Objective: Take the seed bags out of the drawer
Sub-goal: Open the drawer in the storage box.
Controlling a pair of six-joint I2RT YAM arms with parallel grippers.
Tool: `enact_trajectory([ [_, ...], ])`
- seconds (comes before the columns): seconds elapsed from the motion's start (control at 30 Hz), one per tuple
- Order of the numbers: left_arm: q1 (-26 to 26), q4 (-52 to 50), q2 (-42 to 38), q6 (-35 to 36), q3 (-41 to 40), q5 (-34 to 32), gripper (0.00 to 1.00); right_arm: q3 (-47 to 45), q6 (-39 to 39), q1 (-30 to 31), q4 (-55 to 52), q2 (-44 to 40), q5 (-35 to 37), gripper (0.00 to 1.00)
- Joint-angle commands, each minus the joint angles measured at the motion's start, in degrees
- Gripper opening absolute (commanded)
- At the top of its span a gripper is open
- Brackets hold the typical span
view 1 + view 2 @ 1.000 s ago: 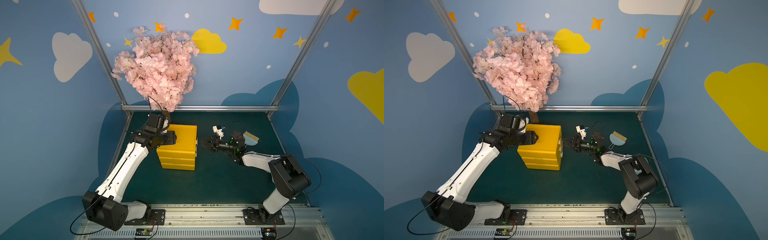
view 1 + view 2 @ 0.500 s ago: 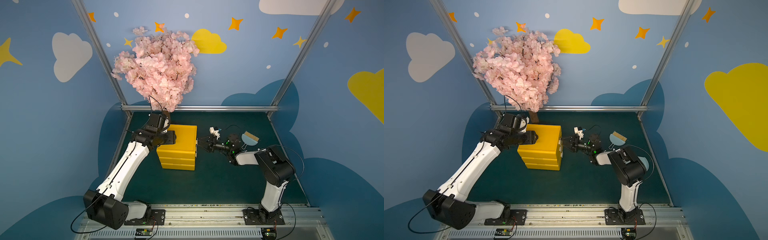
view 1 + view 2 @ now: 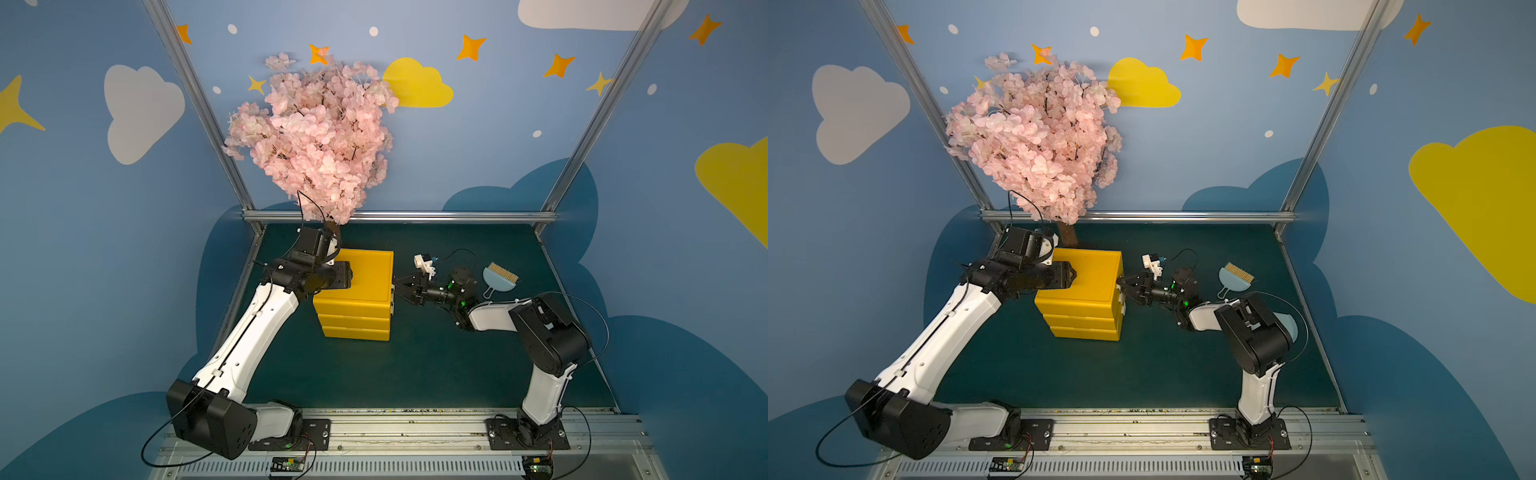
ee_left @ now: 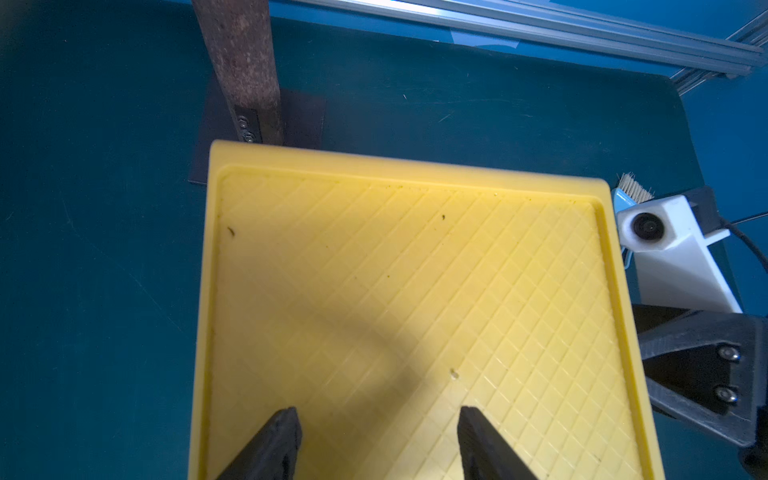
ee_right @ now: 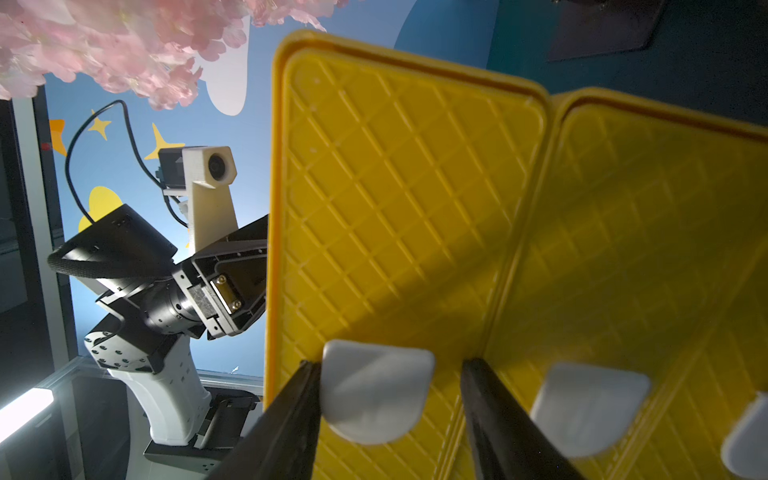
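Three shut drawers point(image 5: 415, 187), contents hidden; left pincer point(image 4: 378, 411) released, right pincer point(image 5: 389, 362) released astride handle point(image 5: 376, 399).

Drawer unit point(image 4: 415, 270): yellow plastic; top carried a moulded diamond grid, soft sheen, few dark specks.
Drawer handles point(image 5: 376, 390): pale grey plastic, smooth, matt.
Worktop point(image 4: 457, 104): dark green mat, matt, faintly scuffed.
Tree trunk point(image 4: 245, 54): brown, rough, mottled.
Blossoms point(image 3: 320, 137): pink, looked like cloth.
Frame rail point(image 3: 415, 216): bare metal, dull shine.
Fingers point(image 4: 270, 449): black plastic, matt.
Brush point(image 3: 500, 278): light blue plastic, tan bristles.
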Motion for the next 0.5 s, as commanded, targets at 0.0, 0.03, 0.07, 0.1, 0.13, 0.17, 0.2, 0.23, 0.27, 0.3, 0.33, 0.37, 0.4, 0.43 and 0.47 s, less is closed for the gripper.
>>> enact_trajectory([
  [0.0,0.1,-3.1,-0.2,0.4,-1.7,-0.8,0.66,2.1,-2.5,0.7,-3.1,-2.7,-0.3,0.51],
  [0.03,0.1,-3.1,-0.2,0.4,-1.7,-0.8,0.66,2.3,-2.6,0.7,-3.4,-2.8,-0.3,0.5],
  [0.07,0.1,-3.1,-0.2,0.4,-1.8,-0.7,0.66,2.5,-2.7,0.6,-3.6,-2.8,-0.3,0.48],
  [0.1,0.1,-3.1,-0.2,0.3,-1.8,-0.7,0.66,2.7,-2.7,0.7,-3.8,-2.8,-0.3,0.47],
  [0.13,0.1,-3.0,-0.2,0.3,-1.9,-0.7,0.66,2.9,-2.7,0.6,-4.0,-2.8,-0.2,0.44],
  [0.17,0.1,-3.0,-0.2,0.3,-2.0,-0.7,0.66,3.0,-2.8,0.7,-4.1,-2.8,-0.3,0.42],
  [0.2,0.1,-3.0,-0.3,0.4,-2.0,-0.6,0.66,3.0,-2.7,0.6,-4.2,-2.8,-0.3,0.4],
  [0.23,0.1,-3.0,-0.3,0.3,-2.1,-0.6,0.66,3.0,-2.6,0.6,-4.1,-2.8,-0.3,0.36],
  [0.27,0.1,-2.9,-0.3,0.4,-2.2,-0.6,0.66,2.8,-2.6,0.6,-4.2,-2.9,-0.2,0.34],
  [0.3,0.1,-2.9,-0.3,0.3,-2.3,-0.6,0.66,2.6,-2.6,0.7,-4.2,-3.1,-0.2,0.32],
  [0.33,0.1,-2.8,-0.2,0.3,-2.3,-0.7,0.66,2.3,-2.6,0.5,-4.2,-3.3,-0.1,0.3],
  [0.37,0.1,-2.8,-0.2,0.4,-2.3,-0.7,0.66,2.0,-2.6,0.4,-4.2,-3.6,0.0,0.28],
  [0.4,0.1,-2.8,-0.2,0.3,-2.3,-0.7,0.66,1.7,-2.6,0.4,-4.2,-3.8,0.0,0.27],
  [0.43,0.1,-2.6,-0.2,0.3,-2.3,-0.6,0.66,1.2,-2.6,0.2,-4.3,-4.2,0.1,0.26],
  [0.47,0.1,-2.5,-0.1,0.1,-2.4,-0.5,0.66,0.7,-2.6,0.0,-4.2,-4.5,0.2,0.25],
])
